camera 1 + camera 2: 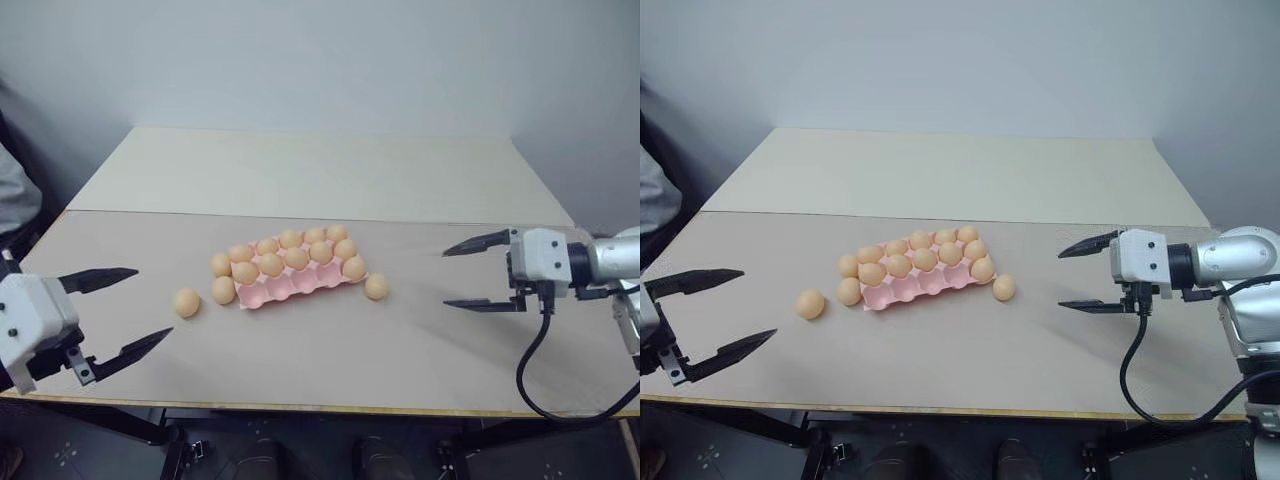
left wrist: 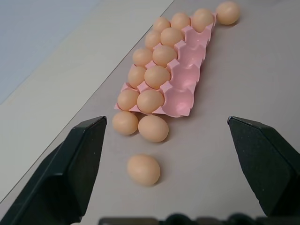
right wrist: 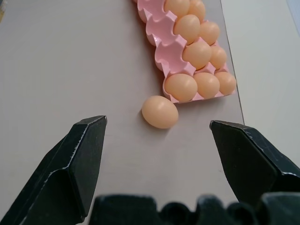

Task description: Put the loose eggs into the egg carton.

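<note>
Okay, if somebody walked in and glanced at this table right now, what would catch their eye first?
Probably the pink egg carton in the middle of the table, its two far rows full of eggs and most of its near row empty. Next, the loose eggs around it: two by its left end, one farther left, one by its right end. The open left gripper and right gripper flank it.

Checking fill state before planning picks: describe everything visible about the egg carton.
The egg carton is a lidless pink moulded tray, three rows of five cups, lying flat and skewed. Back and middle rows are full; the near row holds one egg at its right end, four cups empty. Two loose eggs sit by its left end, one off its right corner.
</note>
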Tool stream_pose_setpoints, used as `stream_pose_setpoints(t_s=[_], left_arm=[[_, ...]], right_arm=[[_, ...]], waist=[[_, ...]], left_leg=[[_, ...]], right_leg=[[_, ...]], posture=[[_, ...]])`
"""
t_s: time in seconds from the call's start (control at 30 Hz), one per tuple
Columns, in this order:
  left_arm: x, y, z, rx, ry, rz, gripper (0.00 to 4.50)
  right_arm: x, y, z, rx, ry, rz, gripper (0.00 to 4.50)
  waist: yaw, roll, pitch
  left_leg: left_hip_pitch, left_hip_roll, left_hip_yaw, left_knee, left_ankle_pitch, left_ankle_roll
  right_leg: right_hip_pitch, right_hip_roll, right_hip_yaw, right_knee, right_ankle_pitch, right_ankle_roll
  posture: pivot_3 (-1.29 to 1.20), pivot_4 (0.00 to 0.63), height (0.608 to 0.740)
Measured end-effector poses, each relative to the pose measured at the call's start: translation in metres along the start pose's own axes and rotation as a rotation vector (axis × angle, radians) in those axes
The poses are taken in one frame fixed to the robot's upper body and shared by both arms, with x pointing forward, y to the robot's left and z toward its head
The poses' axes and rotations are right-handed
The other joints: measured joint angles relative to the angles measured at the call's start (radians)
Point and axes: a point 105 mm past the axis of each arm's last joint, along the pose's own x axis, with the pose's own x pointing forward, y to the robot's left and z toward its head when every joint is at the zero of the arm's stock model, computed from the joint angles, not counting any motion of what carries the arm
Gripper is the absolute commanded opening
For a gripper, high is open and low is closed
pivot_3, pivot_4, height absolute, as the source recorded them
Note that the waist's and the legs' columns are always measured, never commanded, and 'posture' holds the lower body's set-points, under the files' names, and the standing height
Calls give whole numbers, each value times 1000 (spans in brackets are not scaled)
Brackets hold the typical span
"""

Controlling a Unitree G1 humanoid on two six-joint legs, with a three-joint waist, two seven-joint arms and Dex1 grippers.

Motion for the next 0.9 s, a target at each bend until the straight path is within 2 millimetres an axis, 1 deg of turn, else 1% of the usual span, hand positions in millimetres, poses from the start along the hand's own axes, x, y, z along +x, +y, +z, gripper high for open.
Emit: stream_pose_setpoints(t_s=[0.13, 0.33, 0.57, 0.7, 0.8, 0.9], left_arm=[[4, 6, 3, -10, -28, 14, 4500], [10, 5, 0, -23, -41, -17, 4500], [15, 3, 1, -19, -58, -42, 4500], [18, 2, 2, -17, -69, -60, 4500], [23, -1, 2, -21, -76, -82, 4500], [27, -3, 4, -18, -89, -97, 4500]], right_arm=[[0, 0, 0, 12, 8, -12, 4126], [1, -3, -3, 66, 69, -55, 4126], [7, -4, -3, 150, 87, -68, 4126], [25, -6, -5, 221, 80, -69, 4126], [47, -10, -6, 318, 57, -95, 4126], [70, -9, -7, 413, 47, -103, 4126]], waist=[[0, 0, 0], [0, 0, 0], [0, -1, 0], [-3, -1, 0], [-4, -1, 0], [-2, -1, 0]], left_leg=[[0, 0, 1, 0, 0, 0], [0, 0, 5, -1, 1, 2], [-1, 0, 8, -1, 1, 2], [-1, 1, 9, -1, 1, 2], [-1, 1, 10, -1, 1, 3], [-2, 1, 10, -1, 2, 3]], right_leg=[[-1, 0, 1, 0, 0, 0], [-5, 1, 7, 1, 0, 0], [-7, 2, 11, 2, 1, 1], [-8, 3, 14, 2, 2, 2], [-9, 4, 15, 2, 3, 1], [-10, 4, 15, 2, 3, 1]], posture=[[0, 150, 740], [0, 150, 740], [0, 150, 740], [0, 150, 740], [0, 150, 740], [0, 150, 740]])
